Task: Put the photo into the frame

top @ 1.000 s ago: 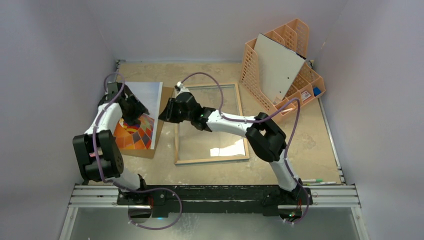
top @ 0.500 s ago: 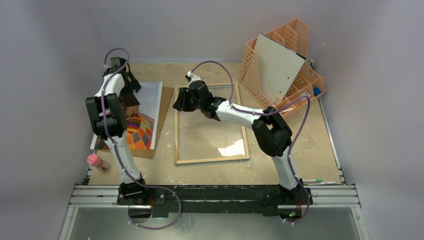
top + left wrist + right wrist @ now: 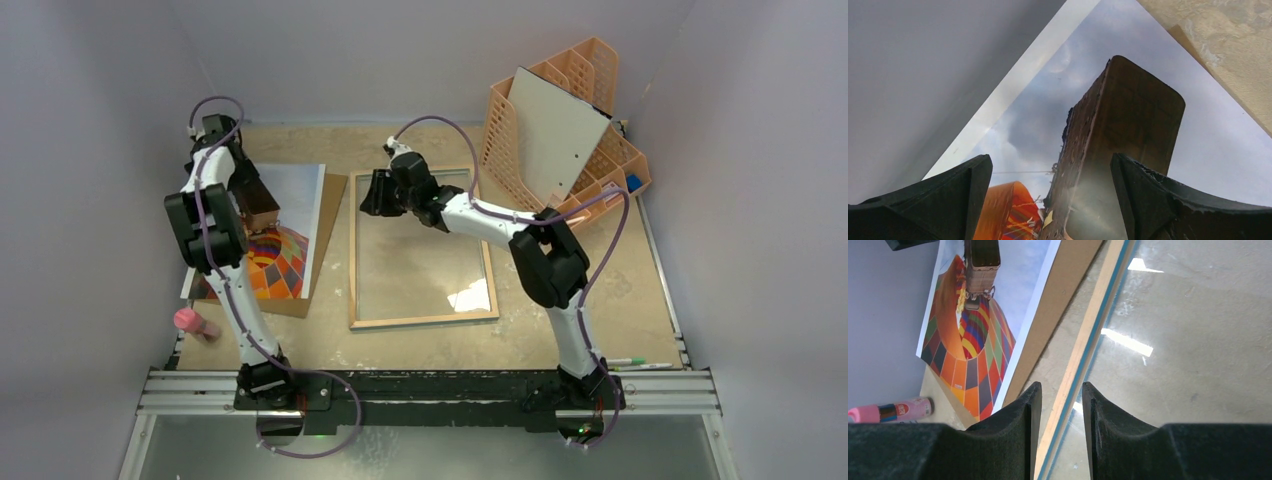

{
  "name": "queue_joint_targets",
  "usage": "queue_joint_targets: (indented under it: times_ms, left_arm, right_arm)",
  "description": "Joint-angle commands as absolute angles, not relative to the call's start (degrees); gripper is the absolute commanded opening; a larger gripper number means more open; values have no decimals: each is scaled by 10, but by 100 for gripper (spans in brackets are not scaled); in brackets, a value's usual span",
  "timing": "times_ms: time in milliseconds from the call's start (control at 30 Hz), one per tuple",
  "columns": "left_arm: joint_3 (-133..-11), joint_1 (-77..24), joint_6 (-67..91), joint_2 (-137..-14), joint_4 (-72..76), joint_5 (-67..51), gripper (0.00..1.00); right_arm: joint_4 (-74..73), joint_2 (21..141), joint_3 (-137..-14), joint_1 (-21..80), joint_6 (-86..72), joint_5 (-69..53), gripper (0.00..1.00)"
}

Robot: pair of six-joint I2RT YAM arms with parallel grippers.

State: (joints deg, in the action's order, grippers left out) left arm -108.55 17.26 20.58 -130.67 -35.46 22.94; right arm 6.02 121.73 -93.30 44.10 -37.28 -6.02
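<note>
The photo [image 3: 300, 195] lies flat at left on a brown backing [image 3: 334, 205], partly hidden by the left arm [image 3: 205, 225]. The left gripper [image 3: 1048, 165] hangs above it, jaws wide apart, empty. The right gripper [image 3: 1060, 390], jaws narrowly parted and empty, masks the upper-left corner of the frame [image 3: 420, 320].

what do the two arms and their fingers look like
Both the left arm and right arm have white links with bulky black joint housings; a purple cable loops along each. The fingers are matte black wedges.
</note>
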Motion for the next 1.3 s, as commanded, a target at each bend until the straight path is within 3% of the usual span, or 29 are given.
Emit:
queue_joint_targets:
  times_ms: [0, 267, 833, 1000, 1267]
  left_arm:
    - [-1093, 178, 182, -1332, -341, 135, 93]
    - [-993, 166, 208, -1318, -372, 20, 86]
    - [-741, 60, 278, -1246, -330, -18, 82]
    - [-808, 60, 239, -1218, -335, -29, 81]
    - [-1102, 60, 217, -1298, -305, -10, 82]
  right_arm:
    - [49, 1210, -950, 440, -366, -76, 38]
    - [52, 1216, -953, 438, -373, -81, 38]
    - [20, 1349, -1114, 438, -418, -101, 41]
    - [45, 1348, -1106, 439, -426, -101, 42]
    - [46, 1305, -1048, 439, -398, -125, 42]
